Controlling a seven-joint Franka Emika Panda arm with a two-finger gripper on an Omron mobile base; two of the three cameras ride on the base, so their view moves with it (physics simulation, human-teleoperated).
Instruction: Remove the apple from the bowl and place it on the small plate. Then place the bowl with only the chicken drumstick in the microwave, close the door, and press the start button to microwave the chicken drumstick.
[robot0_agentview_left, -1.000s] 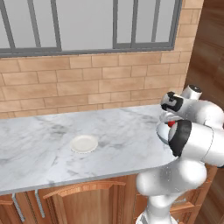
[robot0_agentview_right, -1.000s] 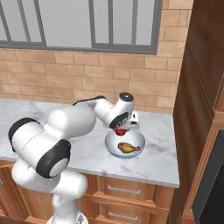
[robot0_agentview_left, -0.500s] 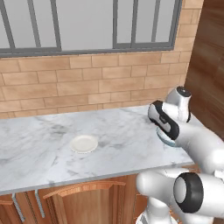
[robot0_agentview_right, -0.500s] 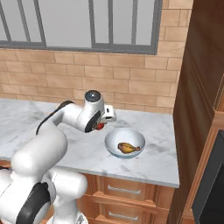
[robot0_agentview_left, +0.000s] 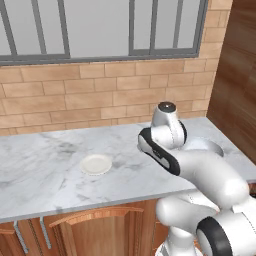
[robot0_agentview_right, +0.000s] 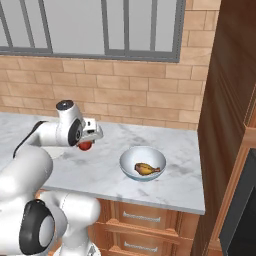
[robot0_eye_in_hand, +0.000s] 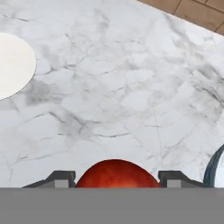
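Tool (robot0_eye_in_hand: 116, 179) grips the apple (robot0_eye_in_hand: 116, 174), pointing down above the counter (robot0_eye_in_hand: 131, 87), between bowl (robot0_agentview_right: 143, 163) and small plate (robot0_agentview_left: 96, 164).

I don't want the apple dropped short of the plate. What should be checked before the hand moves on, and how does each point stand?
1. Apple sits between the fingers of the hand: ok.
2. Apple is out of the bowl: ok.
3. Chicken drumstick lies in the bowl: ok.
4. Small plate is bare: ok.
5. Apple is over the small plate: not ok, marble counter lies below.
6. Grip firmness: cannot tell.
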